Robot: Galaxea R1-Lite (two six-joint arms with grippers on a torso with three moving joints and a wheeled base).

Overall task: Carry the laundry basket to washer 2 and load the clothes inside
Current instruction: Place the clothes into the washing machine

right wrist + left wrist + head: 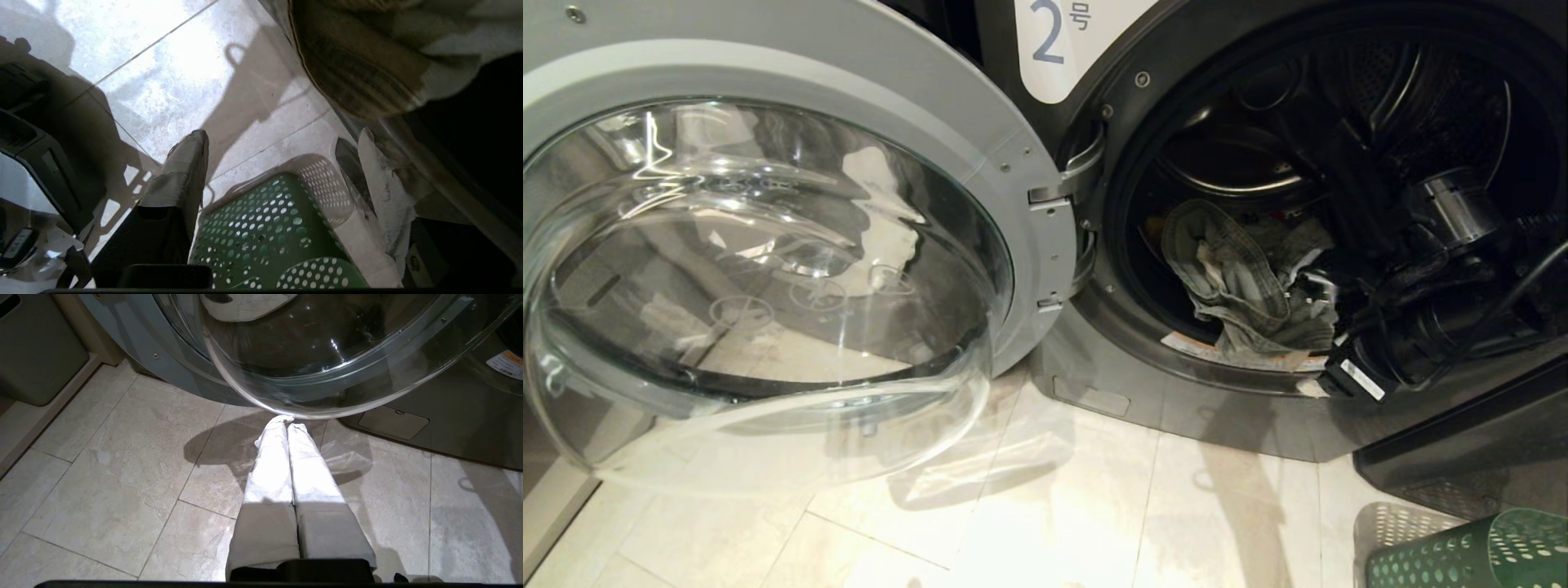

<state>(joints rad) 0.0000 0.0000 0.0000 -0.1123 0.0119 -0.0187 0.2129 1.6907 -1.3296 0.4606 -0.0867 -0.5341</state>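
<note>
Washer 2 (1307,204): one grey patterned piece (1241,278) inside; one laundry basket (1470,551).

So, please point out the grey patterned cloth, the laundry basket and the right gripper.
grey patterned cloth (1241,282), head view, on its middle folds inside the drum.
laundry basket (265,220), right wrist view, on its holed green wall.
right gripper (282,151), right wrist view, midway between its open fingertips.

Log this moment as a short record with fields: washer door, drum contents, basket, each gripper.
washer 2 door: swung fully open
drum contents: grey patterned piece draped at the drum's front lip
laundry basket: on the floor below the opening, to the right
right gripper: at the drum mouth, fingers apart, holding nothing
left gripper: shut, low over the floor under the door
</note>
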